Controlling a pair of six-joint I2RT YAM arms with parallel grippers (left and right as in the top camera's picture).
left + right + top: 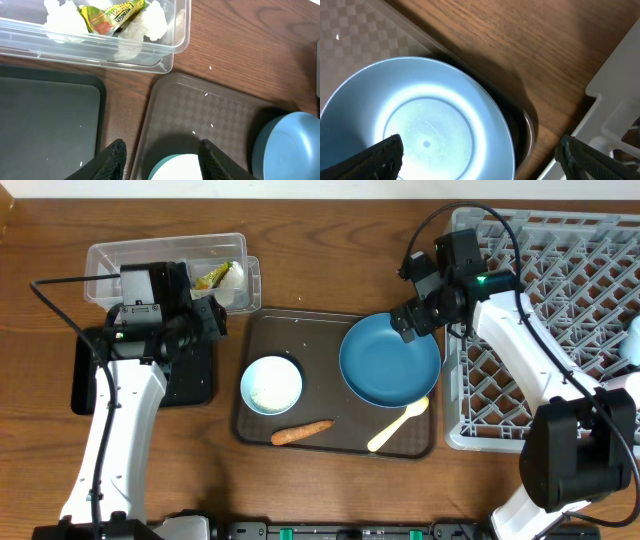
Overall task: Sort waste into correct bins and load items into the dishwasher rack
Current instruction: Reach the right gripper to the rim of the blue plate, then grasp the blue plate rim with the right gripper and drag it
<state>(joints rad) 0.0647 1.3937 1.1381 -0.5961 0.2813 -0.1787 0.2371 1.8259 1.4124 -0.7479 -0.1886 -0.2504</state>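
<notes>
The clear tub [165,265] holds white tissue [150,22] and a yellow-green wrapper [112,15]. The black tray [190,375] lies below it under my left arm. My left gripper [215,320] is open and empty [162,160], above the brown tray's left edge near a light-blue bowl [271,384]. The dark-blue plate [389,361], carrot [301,432] and cream spoon [398,426] lie on the brown tray. My right gripper [405,322] is open [480,157] over the plate's far right rim [420,125]. Rice grains [206,95] dot the tray. The cup is out of view.
The dark brown serving tray [335,330] sits mid-table. The grey rack [560,330] stands at the right, its corner close to my right gripper [620,90]. A light-blue object [632,340] shows at the rack's right edge. Bare wood lies between tray and rack.
</notes>
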